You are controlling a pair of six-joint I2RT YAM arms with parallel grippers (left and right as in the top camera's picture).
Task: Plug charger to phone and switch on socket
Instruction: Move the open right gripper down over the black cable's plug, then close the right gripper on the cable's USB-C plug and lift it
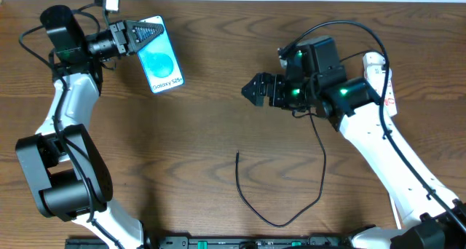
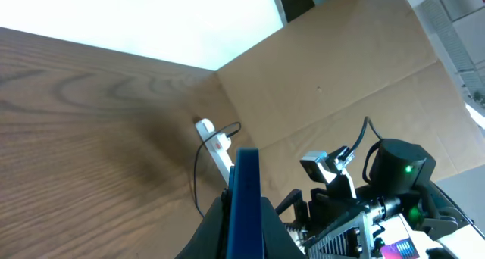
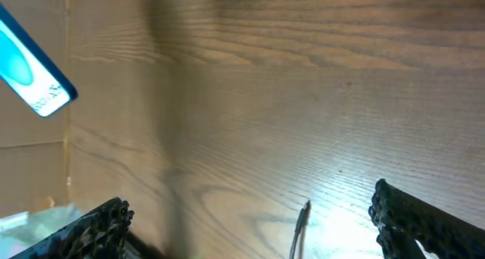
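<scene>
My left gripper (image 1: 148, 35) is shut on one end of the phone (image 1: 163, 64), a blue-screened handset at the back left. In the left wrist view the phone (image 2: 246, 191) stands edge-on between the two dark fingers (image 2: 214, 232). The charger (image 1: 282, 221) curls over the table's front middle, and its free tip (image 1: 237, 156) lies loose. My right gripper (image 1: 252, 89) hovers open over the table's middle, above and behind that tip. Between its spread fingers (image 3: 413, 217) lies nothing. The socket (image 1: 384, 78) lies at the right, partly hidden under the right arm.
The socket (image 2: 215, 147) with its white cord also shows in the left wrist view, beside a brown cardboard wall (image 2: 341, 70). The right arm's body (image 1: 364, 125) crosses the table's right side. A dark rail (image 1: 240, 242) runs along the front edge.
</scene>
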